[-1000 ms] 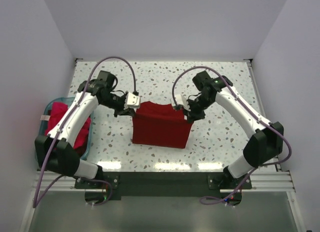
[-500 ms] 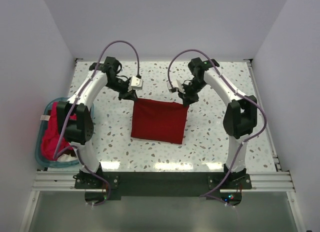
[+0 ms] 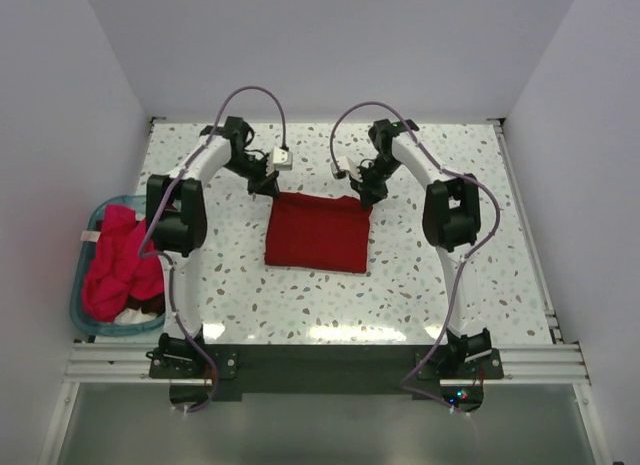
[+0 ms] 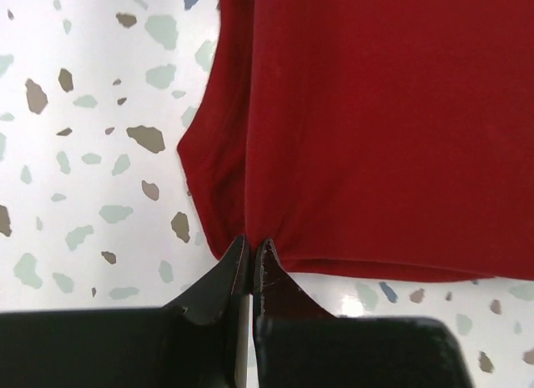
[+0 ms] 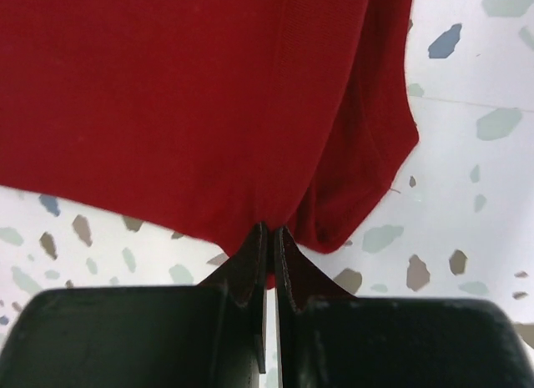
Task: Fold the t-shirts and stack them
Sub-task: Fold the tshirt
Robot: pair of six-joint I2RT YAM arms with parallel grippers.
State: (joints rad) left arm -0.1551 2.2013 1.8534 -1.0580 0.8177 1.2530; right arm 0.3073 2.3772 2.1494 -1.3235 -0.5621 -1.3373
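Observation:
A deep crimson t-shirt lies folded into a rough rectangle on the middle of the speckled table. My left gripper is shut on its far left corner; the left wrist view shows the black fingertips pinching the cloth edge. My right gripper is shut on its far right corner; the right wrist view shows the fingertips pinching the cloth. Brighter pinkish-red t-shirts lie heaped in the teal basket at the left.
The teal basket hangs over the table's left edge. White walls close in the back and both sides. The arms arch over the far half of the table, with their bases at the near rail.
Both grippers have carried the shirt's held edge away from the bases, toward the back of the table. The cloth, lifted and hanging before, now lies flat.

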